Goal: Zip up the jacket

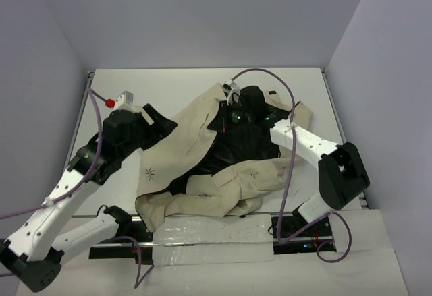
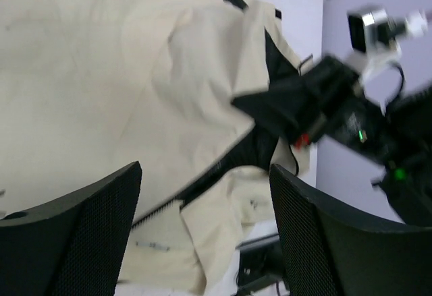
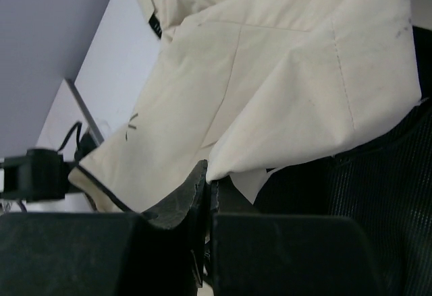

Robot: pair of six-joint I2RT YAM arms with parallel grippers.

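Observation:
The beige jacket (image 1: 196, 134) lies spread on the white table (image 1: 162, 83), open, with its black lining (image 1: 236, 148) showing in the middle and a small star mark (image 1: 149, 172) on the left panel. My left gripper (image 1: 158, 122) hovers over the left panel's upper edge; in the left wrist view it (image 2: 204, 174) is open and empty above the jacket (image 2: 101, 73). My right gripper (image 1: 226, 117) is at the collar end of the front opening. In the right wrist view it (image 3: 208, 188) is shut on the jacket's dark-lined front edge, with beige fabric (image 3: 283, 60) bunched above.
A white padded strip (image 1: 209, 232) lies along the near table edge by the arm bases. Purple cables (image 1: 287, 100) loop over the right arm. Grey walls close in the table on three sides. The right arm (image 2: 351, 114) shows in the left wrist view.

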